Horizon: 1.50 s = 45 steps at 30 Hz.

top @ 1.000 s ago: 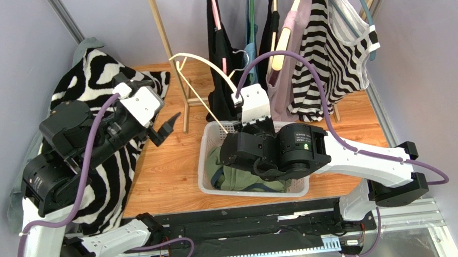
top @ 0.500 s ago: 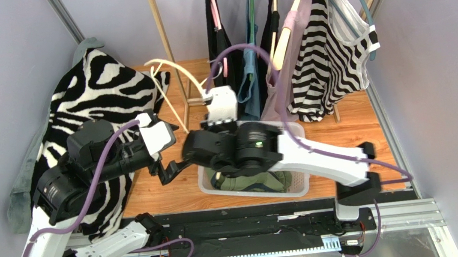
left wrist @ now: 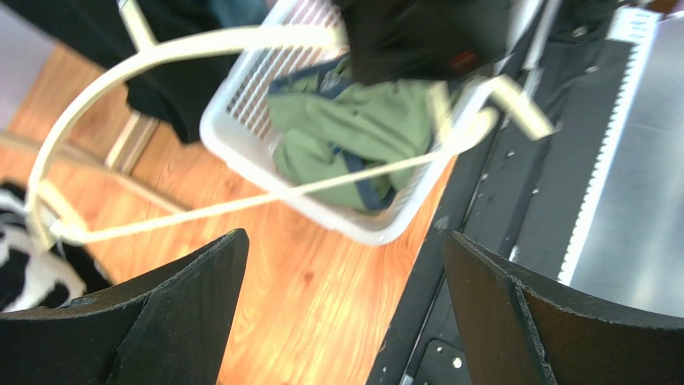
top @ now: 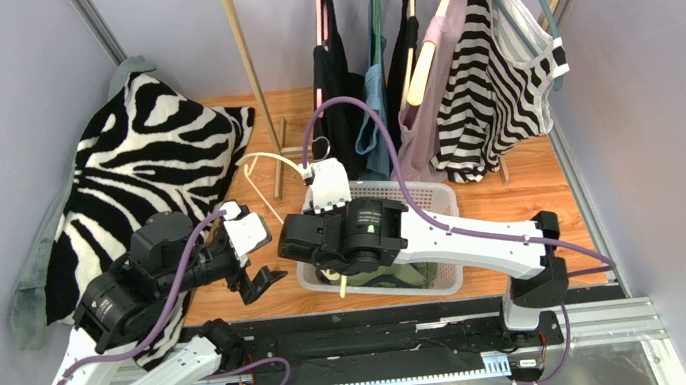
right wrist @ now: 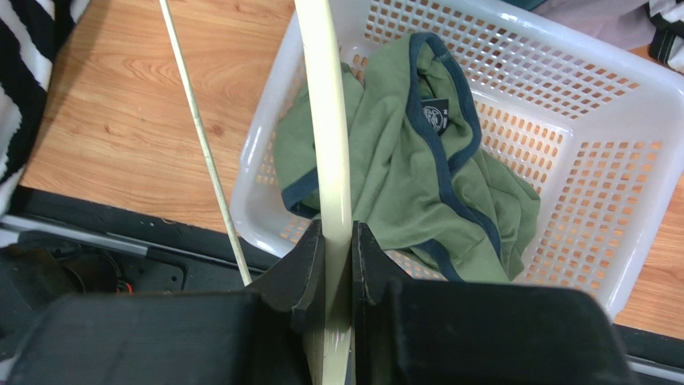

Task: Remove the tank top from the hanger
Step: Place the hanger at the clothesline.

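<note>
Tank top (right wrist: 417,184), green with dark blue trim, lies crumpled inside the white basket (right wrist: 578,80), fully off the hanger (right wrist: 325,120). Nearest the arms' bases, the left end effector (left wrist: 341,241) hangs above the tabletop (top: 530,181) just left of the basket. Its 2 fingers are spread wide with nothing between them. Beside it, the right end effector (right wrist: 337,233) is pinched narrow on the cream hanger, gripping 1 of its arms above the basket's near left rim. The hanger carries no cloth at all, and its thin lower bar slants out over the wood. Farther back, a zebra-print cloth (top: 149,156) is spread on the left. Behind the basket, a wooden rack (top: 244,58) holds several other garments on their own hangers, among them a black-and-white striped top (top: 490,88).

Judged from this, the main job looks done: garment and hanger are apart, and the garment rests in the basket. What seems left is only to put the bare hanger down somewhere and clear both arms away. Whether the hanger belongs back on the rack cannot be told.
</note>
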Motion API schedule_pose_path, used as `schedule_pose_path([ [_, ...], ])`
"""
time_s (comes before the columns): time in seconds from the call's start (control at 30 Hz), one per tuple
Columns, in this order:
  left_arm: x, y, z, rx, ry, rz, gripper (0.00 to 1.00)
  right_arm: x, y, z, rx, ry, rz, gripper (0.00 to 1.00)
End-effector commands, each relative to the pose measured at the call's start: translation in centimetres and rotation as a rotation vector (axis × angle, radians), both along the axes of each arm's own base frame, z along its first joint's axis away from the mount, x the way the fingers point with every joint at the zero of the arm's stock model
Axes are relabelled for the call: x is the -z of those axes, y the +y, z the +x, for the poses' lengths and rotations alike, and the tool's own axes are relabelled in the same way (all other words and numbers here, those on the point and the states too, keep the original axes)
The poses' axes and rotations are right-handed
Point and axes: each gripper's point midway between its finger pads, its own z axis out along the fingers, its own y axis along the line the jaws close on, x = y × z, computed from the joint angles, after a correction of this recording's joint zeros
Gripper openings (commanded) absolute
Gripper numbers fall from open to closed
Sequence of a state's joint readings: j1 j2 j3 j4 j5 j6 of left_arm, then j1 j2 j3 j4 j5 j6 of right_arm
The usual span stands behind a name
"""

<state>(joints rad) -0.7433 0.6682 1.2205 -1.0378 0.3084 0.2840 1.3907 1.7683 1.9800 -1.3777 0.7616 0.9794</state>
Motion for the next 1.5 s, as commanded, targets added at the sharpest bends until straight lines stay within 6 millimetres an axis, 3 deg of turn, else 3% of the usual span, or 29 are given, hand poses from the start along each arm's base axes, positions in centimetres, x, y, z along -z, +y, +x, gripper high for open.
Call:
schedule_pose_path([
  [0.0,-1.3,0.8,2.0,-0.119,-0.057,-0.028,0.99,0.0,-3.0,-0.7,0.034,0.028,0.012,0.0],
  [0.07,-1.4,0.6,2.1,-0.116,-0.053,-0.024,0.99,0.8,-4.9,-1.0,0.06,0.037,-0.029,0.0],
  [0.1,-1.4,0.5,2.1,-0.112,-0.051,-0.026,0.99,2.4,-5.9,-1.3,0.067,0.05,-0.074,0.0],
  [0.13,-1.4,0.4,2.0,-0.106,-0.046,-0.03,0.99,2.1,-6.7,-1.5,0.081,0.055,-0.044,0.0],
  [0.2,-1.2,-0.1,1.6,-0.085,-0.019,-0.04,0.99,3.7,-7.2,-2.1,0.074,0.086,-0.045,0.0],
  [0.27,-0.8,-0.6,1.2,-0.05,0.007,-0.045,0.99,4.1,-6.0,-2.6,0.04,0.111,0.031,0.0],
  [0.3,-0.7,-0.7,1.3,-0.057,0.015,-0.047,0.99,5.2,-5.9,-2.8,0.02,0.12,0.024,0.0],
  [0.33,-0.6,-0.7,1.6,-0.067,0.016,-0.041,0.99,4.8,-4.2,-2.7,-0.018,0.11,0.091,0.0],
  [0.4,-0.7,-0.5,2.0,-0.078,-0.003,-0.027,0.99,5.7,-2.8,-2.9,-0.078,0.112,0.115,0.0],
  [0.43,-0.9,-0.3,2.3,-0.094,-0.017,-0.023,0.99,5.3,-1.1,-2.6,-0.12,0.09,0.15,0.0],
  [0.63,-3.4,0.6,2.5,-0.113,-0.101,-0.037,0.99,2.9,2.7,-1.5,-0.255,-0.004,0.188,0.0],
  [0.9,-5.7,0.6,2.1,-0.096,-0.137,-0.085,0.99,-0.4,2.3,1.1,-0.355,-0.009,0.333,0.0],
  [0.97,-5.9,0.5,2.0,-0.094,-0.132,-0.095,0.99,0.2,2.2,1.1,-0.413,0.021,0.376,0.0],
  [1.0,-6.2,0.4,1.8,-0.083,-0.132,-0.103,0.99,-0.9,2.0,2.1,-0.408,-0.006,0.429,0.0],
  [1.07,-6.4,0.4,1.8,-0.086,-0.133,-0.11,0.99,-0.8,2.4,1.2,-0.498,0.053,0.489,0.0],
  [1.13,-6.9,0.4,1.8,-0.083,-0.137,-0.12,0.99,-2.1,3.4,1.1,-0.601,0.03,0.537,0.0],
  [1.2,-7.2,0.4,1.8,-0.086,-0.142,-0.123,0.99,-3.7,3.7,2.0,-0.638,-0.035,0.504,0.0],
  [1.27,-7.5,0.5,1.8,-0.088,-0.145,-0.131,0.99,-4.0,4.3,3.2,-0.651,-0.052,0.469,0.0],
  [1.3,-7.8,0.5,1.8,-0.087,-0.148,-0.136,0.99,-5.8,4.3,3.9,-0.648,-0.088,0.468,0.0],
  [1.4,-8.4,0.6,1.8,-0.091,-0.157,-0.142,0.99,-6.2,4.4,5.7,-0.644,-0.12,0.376,0.0],
  [1.43,-8.4,0.7,1.8,-0.092,-0.158,-0.141,0.99,-8.1,4.0,7.1,-0.598,-0.183,0.348,0.0],
  [1.47,-8.5,0.7,1.8,-0.092,-0.161,-0.142,0.99,-7.9,4.4,8.0,-0.577,-0.181,0.31,0.0],
])
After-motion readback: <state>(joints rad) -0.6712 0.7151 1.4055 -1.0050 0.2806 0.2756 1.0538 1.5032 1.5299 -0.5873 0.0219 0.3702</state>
